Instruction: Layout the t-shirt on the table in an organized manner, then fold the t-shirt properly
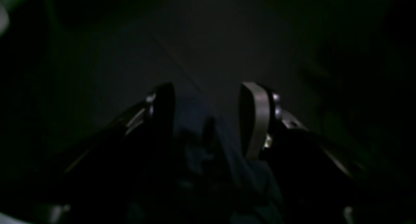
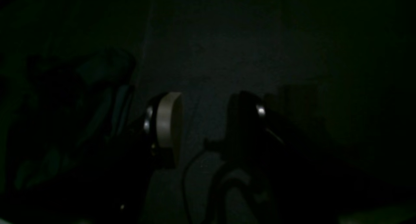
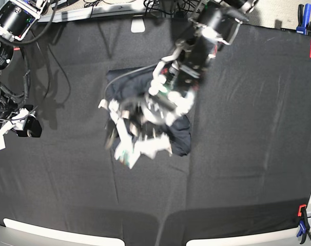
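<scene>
- The dark navy-grey short-sleeved cotton t-shirt (image 3: 180, 134) lies bunched in a rumpled heap near the middle of the table (image 3: 248, 154), a wide flat surface covered in creased matte black cloth.
- The shirt is not spread out: in the base view one dark portion shows towards the far side of the heap and another at its near right, and the left arm covers the rest.
- The left arm reaches in from the far right corner of the base view. Its end is smeared by motion blur directly over the shirt.
- The left gripper (image 1: 208, 110) has its jaws set wide apart, a pale pad (image 1: 256, 120) on one side and a dark finger (image 1: 162, 104) on the other.
- Folds of bluish shirt fabric rise between the bases of those jaws. Whether the cloth is pinched there is too dark to tell.
- The right gripper (image 2: 206, 123) sits at the far left of the table in the base view, well apart from the shirt.
- Its jaws are also spread, with only black table cloth visible in the gap between them and nothing held.
- Red and blue clamps (image 3: 304, 13) grip the table cloth at the far right corner, and another clamp (image 3: 302, 220) sits at the near right corner.
- A pale edge (image 3: 58, 231) runs along the near side of the table.
</scene>
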